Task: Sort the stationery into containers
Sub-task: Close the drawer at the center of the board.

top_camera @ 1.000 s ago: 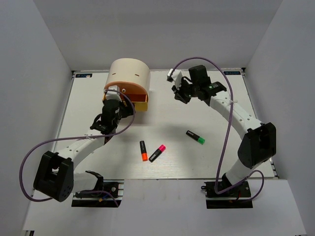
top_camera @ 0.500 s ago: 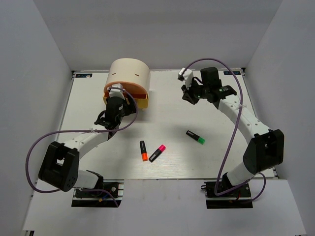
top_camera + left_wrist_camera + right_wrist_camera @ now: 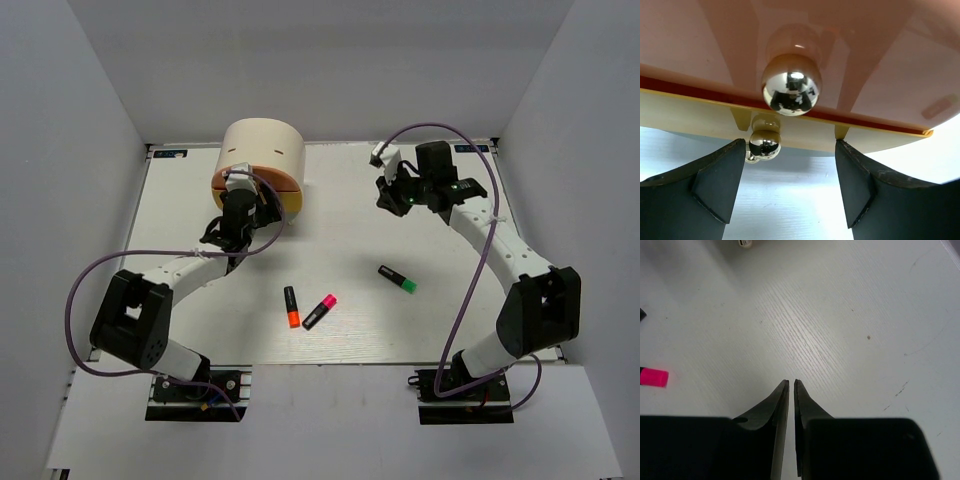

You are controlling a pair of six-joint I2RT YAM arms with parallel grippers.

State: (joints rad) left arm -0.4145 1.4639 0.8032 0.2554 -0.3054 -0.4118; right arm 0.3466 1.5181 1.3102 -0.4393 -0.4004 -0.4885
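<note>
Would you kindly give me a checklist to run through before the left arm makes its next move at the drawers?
1. Left gripper open: ok, fingers spread.
2. Upper knob lined up with the gap: ok, centred, beyond the tips, ungrasped.
3. Right gripper out of the way: ok, shut, empty, over bare table.
4. Orange-capped marker, pink-capped marker, green-capped marker clear of both arms: ok.
5. Orange drawer open enough to fill: cannot tell.
</note>
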